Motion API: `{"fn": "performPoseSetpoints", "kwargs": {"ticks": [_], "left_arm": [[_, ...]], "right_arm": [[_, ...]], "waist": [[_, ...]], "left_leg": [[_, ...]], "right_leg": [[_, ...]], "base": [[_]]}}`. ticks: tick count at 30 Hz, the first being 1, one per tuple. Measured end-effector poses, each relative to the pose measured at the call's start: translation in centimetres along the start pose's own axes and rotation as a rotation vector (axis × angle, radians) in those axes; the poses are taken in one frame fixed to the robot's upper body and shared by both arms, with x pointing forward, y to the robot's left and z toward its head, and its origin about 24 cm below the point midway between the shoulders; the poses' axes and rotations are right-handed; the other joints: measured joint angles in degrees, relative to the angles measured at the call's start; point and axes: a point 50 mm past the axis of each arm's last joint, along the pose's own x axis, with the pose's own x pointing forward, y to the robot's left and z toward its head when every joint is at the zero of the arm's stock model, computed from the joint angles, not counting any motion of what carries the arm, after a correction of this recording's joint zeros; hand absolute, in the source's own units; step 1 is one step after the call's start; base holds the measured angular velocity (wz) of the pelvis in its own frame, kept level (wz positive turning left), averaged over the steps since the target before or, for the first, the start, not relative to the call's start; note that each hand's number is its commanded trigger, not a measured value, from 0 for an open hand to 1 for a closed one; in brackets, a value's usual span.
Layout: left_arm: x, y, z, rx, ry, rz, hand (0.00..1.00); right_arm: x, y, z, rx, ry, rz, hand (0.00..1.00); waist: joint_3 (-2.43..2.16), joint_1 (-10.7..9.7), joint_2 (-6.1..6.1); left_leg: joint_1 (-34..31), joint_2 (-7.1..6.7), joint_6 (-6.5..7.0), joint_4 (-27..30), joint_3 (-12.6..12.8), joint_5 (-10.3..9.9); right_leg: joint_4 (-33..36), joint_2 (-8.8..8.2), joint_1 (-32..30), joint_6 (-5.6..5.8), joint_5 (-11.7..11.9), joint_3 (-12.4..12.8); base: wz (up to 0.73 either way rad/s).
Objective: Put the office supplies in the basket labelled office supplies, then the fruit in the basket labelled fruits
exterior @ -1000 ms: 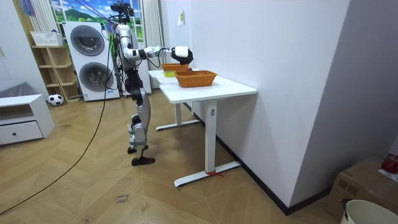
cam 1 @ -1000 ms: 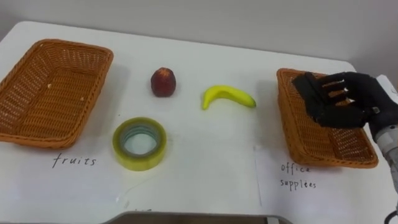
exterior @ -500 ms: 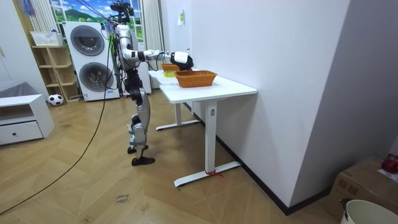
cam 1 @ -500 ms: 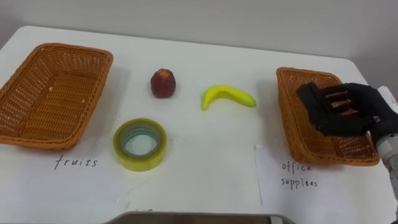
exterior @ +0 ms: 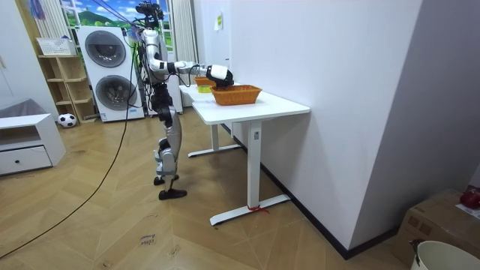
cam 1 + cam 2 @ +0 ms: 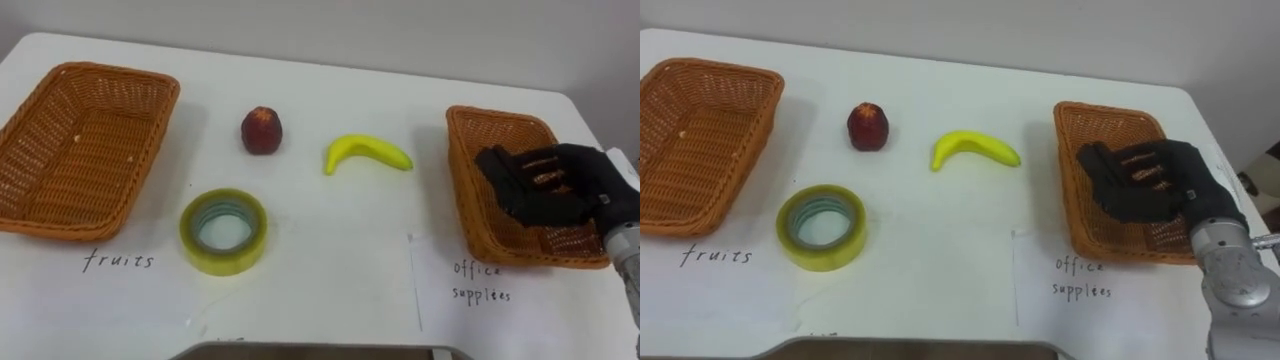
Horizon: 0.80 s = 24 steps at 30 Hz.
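**On the white table, nothing's sorted yet and the right hand is over the office basket**

On the far left of the table (image 6: 330, 300) sits the left basket (image 6: 90, 150), which the handwritten label in front marks for fruit. It has no fruit in it. Next along, the roll of tape (image 6: 225, 264) lies flat near the front edge. The red fruit (image 6: 261, 130) sits further back, apart from the tape. The banana (image 6: 365, 153) lies around the middle, well clear of both baskets. So all three things are on the bare tabletop.

My guess is the tape is the next pick, since it's the one thing on the tabletop that belongs in the right-hand basket. To do that well I'd come straight down on it, with the thumb in the hole and the fingers on the outer wall. A flat ring like that will just skate away if it's nudged from the side. I'd also keep the arm towards the front of the table so it doesn't brush the banana on the way over.

On the right, the right basket (image 6: 500, 125) has the right hand (image 6: 545, 185) low over its middle. Its fingers are closed around something rather than relaxed. I can hardly make out the dark object in its grip against the black hand, with wicker showing through the gaps between the fingers. I can't tell whether it's touching the basket.
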Motion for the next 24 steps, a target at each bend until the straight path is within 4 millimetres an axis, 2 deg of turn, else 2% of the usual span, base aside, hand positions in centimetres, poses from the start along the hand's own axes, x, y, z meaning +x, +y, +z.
{"fn": "performPoseSetpoints", "kwargs": {"ticks": [6,11,16,19,24], "left_arm": [[-0.02,0.02,-0.1,0.001,0.003,0.002,0.0],[-0.07,0.15,-0.47,0.003,0.011,0.006,0.0],[-0.1,0.36,-0.8,0.007,0.019,0.01,0.0],[-0.09,0.33,-0.71,0.007,0.017,0.011,0.0],[0.01,0.29,-0.2,0.004,0.005,0.02,0.0]], "right_arm": [[-0.09,-0.04,-0.15,-0.001,0.005,-0.011,0.0],[-0.1,-0.16,-0.16,0.002,0.005,-0.016,0.0],[-0.1,-0.15,-0.16,0.002,0.005,-0.016,0.0],[-0.1,-0.15,-0.16,0.002,0.005,-0.016,0.0],[-0.1,-0.16,-0.15,0.002,0.004,-0.017,0.0]], "waist": [[-0.45,-0.2,0.95],[-0.52,-0.3,0.29],[-0.44,-0.1,-0.58],[-0.43,0.0,-0.61],[-0.17,0.1,-0.19]], "left_leg": [[0.2,0.01,0.0,0.0,0.0,0.0],[0.2,-0.01,0.0,0.0,0.0,0.0],[0.1,-0.02,0.0,0.0,0.0,0.0],[0.1,-0.02,0.0,0.0,0.0,0.0],[0.2,-0.01,0.0,-0.1,0.0,0.0]], "right_leg": [[0.1,0.02,0.1,0.0,0.0,0.0],[0.1,0.0,0.2,0.0,0.0,0.0],[0.0,0.02,0.2,0.0,0.0,0.0],[0.0,0.02,0.2,0.0,0.0,0.0],[0.1,0.01,0.2,0.0,0.0,0.0]], "base": [[0.0],[0.0],[0.0],[0.0],[0.0]]}}
